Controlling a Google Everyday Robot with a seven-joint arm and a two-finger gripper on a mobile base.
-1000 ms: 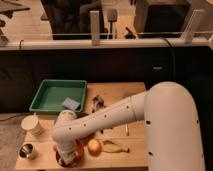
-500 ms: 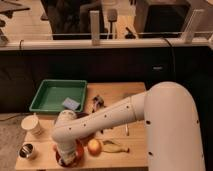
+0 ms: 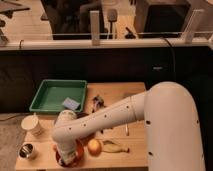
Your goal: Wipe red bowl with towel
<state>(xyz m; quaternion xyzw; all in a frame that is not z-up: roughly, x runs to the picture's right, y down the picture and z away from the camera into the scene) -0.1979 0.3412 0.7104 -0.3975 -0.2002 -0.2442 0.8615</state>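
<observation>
A wooden table (image 3: 135,145) stands before a dark partition, with a green tray (image 3: 57,95) at its back left. The gripper (image 3: 67,154) is down directly over the red bowl (image 3: 75,156) at the near left edge, beside an orange fruit (image 3: 94,147), apparently placed so for wiping. The arm hides its tip, so I cannot tell what it grips.

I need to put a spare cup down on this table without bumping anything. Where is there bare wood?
Bare wood lies at the table's back right, to the right of the green tray, and along the table's front right, past the banana peel. The front left is crowded: the tool sits over the red bowl, beside the orange fruit and metal cup.
</observation>
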